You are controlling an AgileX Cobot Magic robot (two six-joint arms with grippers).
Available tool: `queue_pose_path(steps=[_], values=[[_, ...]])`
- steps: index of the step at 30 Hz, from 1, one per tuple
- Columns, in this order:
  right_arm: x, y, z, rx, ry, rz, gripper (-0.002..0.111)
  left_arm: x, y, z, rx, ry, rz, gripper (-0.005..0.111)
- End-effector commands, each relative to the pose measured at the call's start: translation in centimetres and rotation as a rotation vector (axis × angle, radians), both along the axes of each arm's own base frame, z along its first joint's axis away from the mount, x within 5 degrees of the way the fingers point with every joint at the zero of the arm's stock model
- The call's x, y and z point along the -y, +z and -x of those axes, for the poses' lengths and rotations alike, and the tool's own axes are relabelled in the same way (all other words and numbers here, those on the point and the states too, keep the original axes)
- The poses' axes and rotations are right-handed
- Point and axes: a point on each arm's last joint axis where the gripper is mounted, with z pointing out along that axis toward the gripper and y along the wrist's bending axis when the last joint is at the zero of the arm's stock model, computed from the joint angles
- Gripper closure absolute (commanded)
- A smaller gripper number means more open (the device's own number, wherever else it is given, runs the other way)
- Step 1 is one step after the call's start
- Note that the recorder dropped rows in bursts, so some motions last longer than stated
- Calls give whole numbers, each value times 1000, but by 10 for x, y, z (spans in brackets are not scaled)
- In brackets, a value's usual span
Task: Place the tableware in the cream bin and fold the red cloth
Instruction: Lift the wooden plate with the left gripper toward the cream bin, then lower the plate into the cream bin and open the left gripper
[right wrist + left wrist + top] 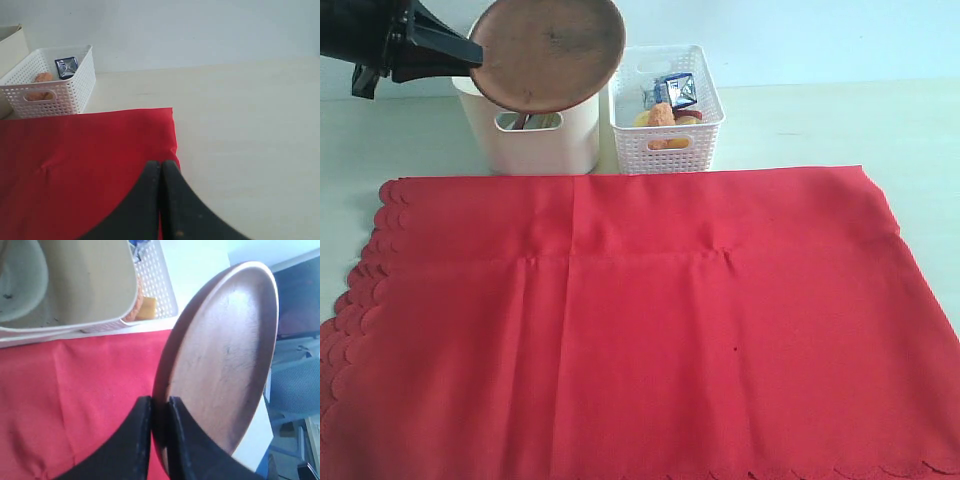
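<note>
Holding the round brown plate clamped near the cream bin, the left tool hasn't released it; the right tool is together, empty; the red cloth lies unfolded.

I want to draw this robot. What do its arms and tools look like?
Both tools are black. The left tool has two smooth fingers that narrow toward the tips, and the right tool looks the same. In the exterior view the left arm's end is a chunky, angular black block. No cables or markings show, and the rest of the arms is out of view.
</note>
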Motion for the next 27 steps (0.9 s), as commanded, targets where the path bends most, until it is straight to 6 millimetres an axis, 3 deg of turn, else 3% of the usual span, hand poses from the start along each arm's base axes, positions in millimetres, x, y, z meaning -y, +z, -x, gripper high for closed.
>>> queue_pose_path(steps=[1,16,23,27], values=[[0,0,0,11,-3,8,108,-17,7,-5,22,96,25,107],[0,0,0,11,-3,8,108,-45,22,-32,162,346,-29,107],[0,0,0,11,-3,8,108,-48,15,-55,191,349,-83,107],[0,0,0,11,-3,8,108,-40,8,-71,208,320,-142,107]])
